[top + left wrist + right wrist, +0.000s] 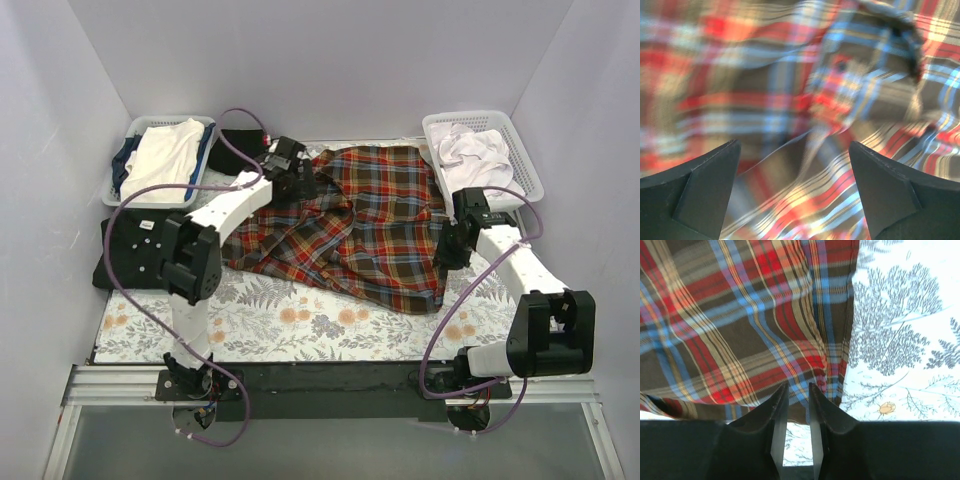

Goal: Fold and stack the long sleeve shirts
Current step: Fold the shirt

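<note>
Covering table: floral cloth [300, 325]; sprawled across its far middle, red-orange tartan shirt [370, 220], rumpled, unfolded; black shirt [112, 262] flat at table's left edge, partly behind left arm; white baskets at far corners, left basket [125, 190] holding white and navy garments, right basket [520, 160] holding white ones; left gripper [792, 145] over tartan's upper left, fingers spread wide, nothing between; right gripper [797, 385] at tartan's right hem, fingers nearly together, narrow slit; whether pinching cloth, cannot tell.

Pale lavender walls [320, 60] on three sides; floral tablecloth [300, 320]; left basket [150, 202], right basket [522, 160] at far corners; even light.
</note>
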Motion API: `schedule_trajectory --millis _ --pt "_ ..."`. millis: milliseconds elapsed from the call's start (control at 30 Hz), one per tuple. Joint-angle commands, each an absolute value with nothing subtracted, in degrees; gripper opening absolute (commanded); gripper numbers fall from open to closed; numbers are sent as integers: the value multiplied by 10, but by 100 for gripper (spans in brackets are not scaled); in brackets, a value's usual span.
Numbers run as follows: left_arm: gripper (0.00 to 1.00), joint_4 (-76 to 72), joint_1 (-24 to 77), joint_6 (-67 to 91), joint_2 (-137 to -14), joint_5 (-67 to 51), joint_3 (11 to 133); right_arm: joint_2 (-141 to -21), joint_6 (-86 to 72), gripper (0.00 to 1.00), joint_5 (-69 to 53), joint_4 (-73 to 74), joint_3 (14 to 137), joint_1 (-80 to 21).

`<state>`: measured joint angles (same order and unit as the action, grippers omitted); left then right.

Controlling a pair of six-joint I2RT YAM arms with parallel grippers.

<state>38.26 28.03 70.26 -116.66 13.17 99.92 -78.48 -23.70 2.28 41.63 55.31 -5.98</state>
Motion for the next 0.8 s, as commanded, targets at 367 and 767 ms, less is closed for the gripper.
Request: schedule_trajectory --millis 367,767 --pt "90 450 157 820 -846 208 613 -783 -195 42 -60 419 482 -62" --pt "90 407 77 860 -871 149 567 -885 -207 35 -63 403 484 -76"
